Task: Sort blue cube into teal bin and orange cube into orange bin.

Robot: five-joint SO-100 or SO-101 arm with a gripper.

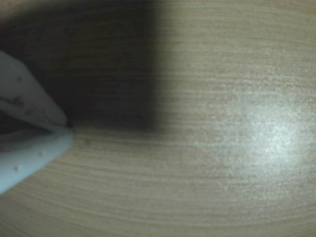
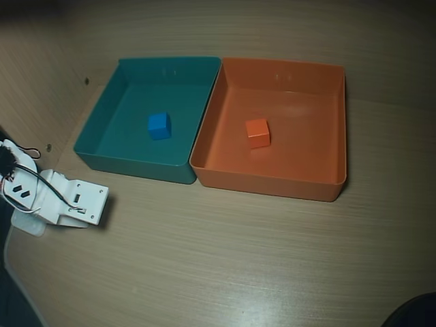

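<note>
Showing cubes binned, overhead only — blue cube point(image 2: 159, 126) in teal bin point(image 2: 102, 116), orange cube point(image 2: 258, 133) in orange bin point(image 2: 327, 122); wrist — claw point(image 1: 68, 126) closed, empty.

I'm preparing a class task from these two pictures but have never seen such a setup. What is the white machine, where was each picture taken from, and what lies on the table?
The white machine at the left edge of the overhead view is a small robot arm folded low on a wooden table. That picture comes from a fixed camera looking down. The blurry picture comes from a camera riding on the arm's wrist; the pale shapes at its left are the gripper, its two fingers closed together and holding nothing, above bare wood.

On the table two shallow trays stand side by side, touching: a teal bin with a blue cube on its floor, and an orange bin with an orange cube.
</note>
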